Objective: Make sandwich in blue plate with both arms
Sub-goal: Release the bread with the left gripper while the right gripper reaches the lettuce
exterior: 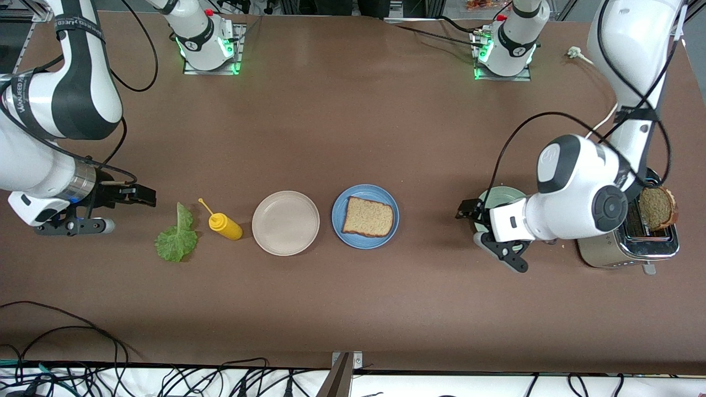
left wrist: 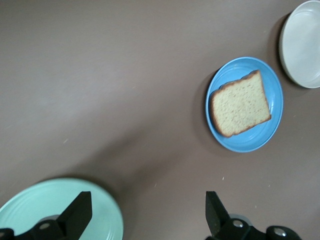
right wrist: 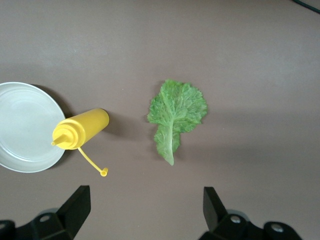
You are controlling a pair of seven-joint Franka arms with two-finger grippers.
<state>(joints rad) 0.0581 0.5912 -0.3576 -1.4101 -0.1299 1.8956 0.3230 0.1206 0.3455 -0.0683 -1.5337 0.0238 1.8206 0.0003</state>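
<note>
One slice of bread (exterior: 368,216) already lies on the blue plate (exterior: 340,229), so we judge the step in hand is fetching the lettuce (exterior: 176,237), and the second slice (exterior: 656,208) standing in the toaster (exterior: 629,251) comes after. To do it well, we would bring the right gripper (exterior: 124,207) straight down over the leaf's thick rib, pinch low near the table, and lift gently so the leaf does not tear or drag into the yellow bottle (exterior: 225,226) beside it. Our right gripper hangs with fingers spread, near the lettuce toward the right arm's end of the table, not touching it. Our left gripper (exterior: 479,229) is also spread and empty, over the edge of the green plate (exterior: 504,194), apart from the blue plate and with the toaster just beside it.
</note>
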